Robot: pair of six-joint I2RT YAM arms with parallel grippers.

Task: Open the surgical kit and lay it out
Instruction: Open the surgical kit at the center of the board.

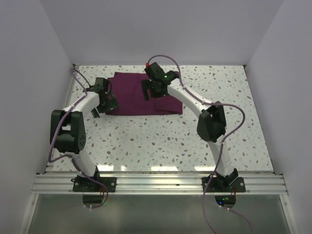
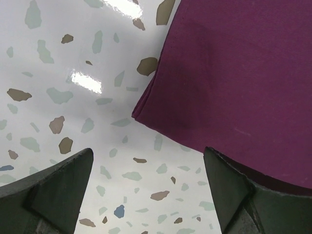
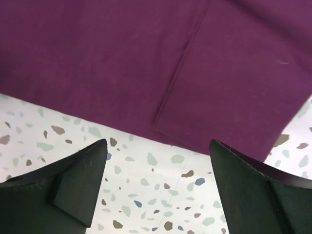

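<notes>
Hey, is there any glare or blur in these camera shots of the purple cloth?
Left wrist view: bright glare patches on the glossy table, cloth sharp. Right wrist view: even light, no glare, seam crisp. Top view: faint light streaks along the table's near edge.

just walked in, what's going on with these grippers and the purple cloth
A folded dark purple cloth wrap lies on the speckled table. The left gripper hovers at its near left corner, and the right gripper hovers at one edge, close to a fold line. Both are open and hold nothing. The wrap is still folded, and nothing inside it shows.
</notes>
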